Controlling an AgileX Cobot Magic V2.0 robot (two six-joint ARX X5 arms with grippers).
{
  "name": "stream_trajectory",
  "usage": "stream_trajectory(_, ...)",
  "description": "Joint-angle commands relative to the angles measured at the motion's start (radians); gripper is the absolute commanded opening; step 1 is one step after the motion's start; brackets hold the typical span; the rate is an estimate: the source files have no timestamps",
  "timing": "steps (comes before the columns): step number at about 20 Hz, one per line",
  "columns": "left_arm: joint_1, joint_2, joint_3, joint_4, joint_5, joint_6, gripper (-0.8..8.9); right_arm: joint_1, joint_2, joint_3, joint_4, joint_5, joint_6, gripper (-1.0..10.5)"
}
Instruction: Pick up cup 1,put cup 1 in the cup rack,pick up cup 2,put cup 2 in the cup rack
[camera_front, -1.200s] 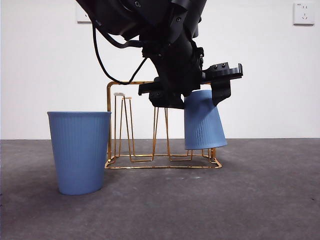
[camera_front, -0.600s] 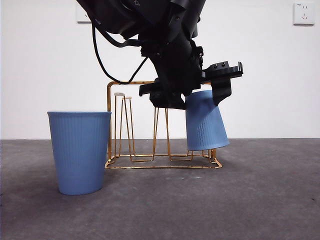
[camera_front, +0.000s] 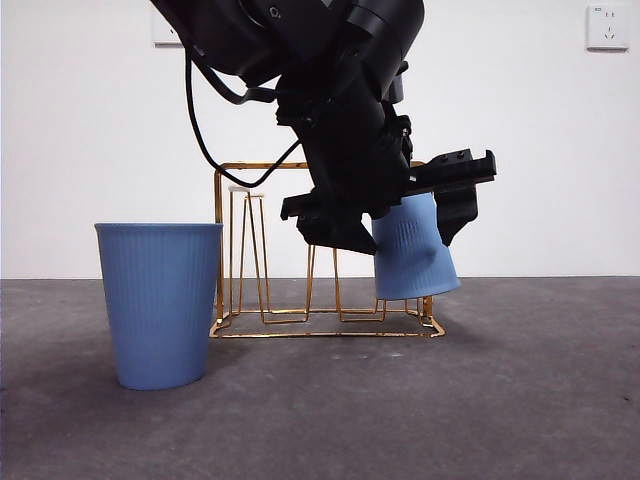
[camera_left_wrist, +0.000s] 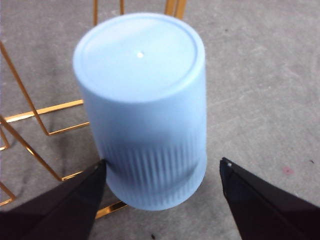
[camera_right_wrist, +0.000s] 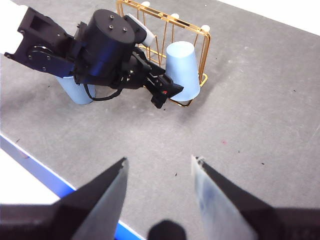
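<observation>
A blue ribbed cup (camera_front: 412, 255) stands upside down and tilted on the right end of the gold wire cup rack (camera_front: 250, 166). My left gripper (camera_front: 400, 205) is down around this cup. In the left wrist view the cup (camera_left_wrist: 145, 100) sits between the jaws of my left gripper (camera_left_wrist: 162, 161), which are open; one jaw is at the cup's wall and the other stands clear of it. A second blue cup (camera_front: 160, 300) stands upright on the table left of the rack. My right gripper (camera_right_wrist: 159, 160) is open and empty, high above the table.
The grey table (camera_front: 500, 400) stretches to the right and in front of the rack. The right wrist view shows the left arm (camera_right_wrist: 105, 50) over the rack (camera_right_wrist: 202, 45), and the table's blue front edge (camera_right_wrist: 30, 160).
My left gripper has sunk a little and shifted slightly right around the inverted cup. The cup leans a bit more to the right on the rack. The upright cup has not moved.
</observation>
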Motion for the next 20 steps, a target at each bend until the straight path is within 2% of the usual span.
stream_trajectory(1,-0.001,0.007,-0.007,-0.01,0.024,-0.023,3.87,0.0,-0.002,-0.008,0.006,0.0,-0.005,2.2)
stream_trajectory(6,-0.005,0.003,-0.006,-0.121,0.147,-0.074,3.86,0.0,-0.002,-0.008,0.007,0.0,-0.005,2.2)
stream_trajectory(14,-0.073,-0.081,-0.006,-0.201,0.344,-0.126,3.77,0.0,0.001,-0.008,0.01,0.0,-0.002,2.2)
stream_trajectory(17,-0.121,-0.198,-0.006,-0.231,0.391,-0.122,3.77,0.0,0.02,-0.008,0.045,0.0,0.027,2.2)
stream_trajectory(20,-0.161,-0.379,-0.006,-0.307,0.36,-0.05,3.77,0.0,0.064,-0.008,0.089,-0.011,0.063,2.2)
